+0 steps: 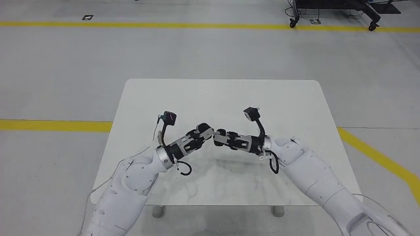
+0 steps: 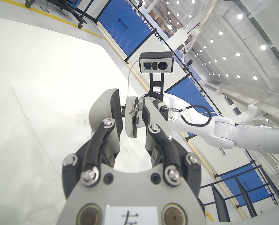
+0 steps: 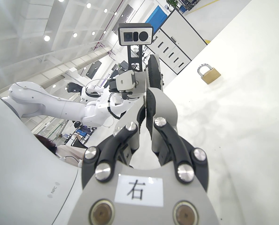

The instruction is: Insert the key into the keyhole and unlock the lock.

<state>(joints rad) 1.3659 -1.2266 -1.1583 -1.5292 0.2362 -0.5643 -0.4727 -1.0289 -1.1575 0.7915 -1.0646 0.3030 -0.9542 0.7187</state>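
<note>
My left end effector (image 2: pixel 128 107) is spread around the tip of my right end effector (image 3: pixel 146 100), itself pressed together above the white surface (image 3: pixel 235 122). The silver-shackled brass padlock (image 3: pixel 208 74) lies on that surface, apart from both.

The lock (image 3: pixel 209 74), a brass padlock with its silver shackle closed, lay flat on the white table (image 3: pixel 235 129) near one edge. The key (image 2: pixel 132 111), a small silver piece, sat pinched in the right gripper (image 2: pixel 139 115), above the table.
</note>
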